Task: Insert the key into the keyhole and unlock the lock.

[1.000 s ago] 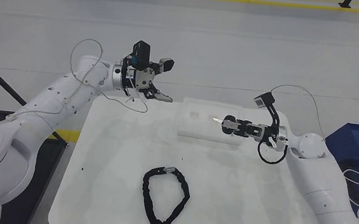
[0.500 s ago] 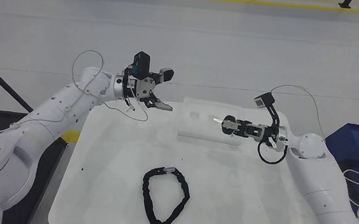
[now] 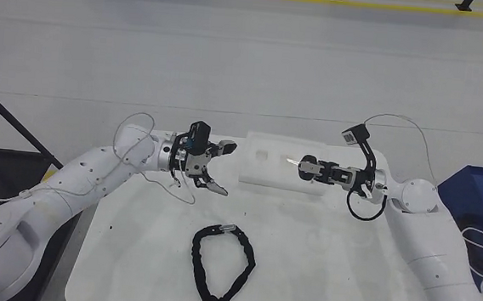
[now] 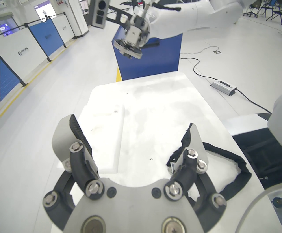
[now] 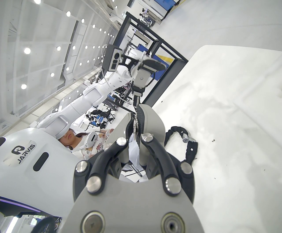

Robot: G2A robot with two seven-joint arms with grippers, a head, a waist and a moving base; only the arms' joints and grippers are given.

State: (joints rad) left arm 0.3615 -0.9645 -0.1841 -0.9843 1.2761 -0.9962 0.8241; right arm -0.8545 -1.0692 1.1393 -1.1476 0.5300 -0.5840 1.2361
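The right gripper (image 3: 305, 167) hung over the far right part of the white table (image 3: 343, 269), its fingers pressed together on a small silver key (image 3: 293, 162), whose blade stuck out beyond the tips, seen edge-on in the right wrist view (image 5: 134, 123). The left gripper (image 3: 223, 168) hovered above the table's far left side, just beside a flat white slab (image 3: 266, 165), with its jaws spread wide and nothing between them (image 4: 132, 128). The black fabric-sleeved chain lock (image 3: 222, 265) lay as a closed loop near the table's front edge, well apart from both grippers, with its silver lock body (image 3: 228, 229) on the side of the loop toward the arms. The keyhole itself was too small to make out, so its facing could not be told. From here the main danger looked to be the loose lock: with nothing pinning it, a push from the key would probably slide or roll the body instead of seating the blade. The soft sleeve might also let the body twist if the left jaws closed on the chain, not on the metal. And the thin key, pinched flat, could pivot or slip in the pads under any sideways load or turning force.
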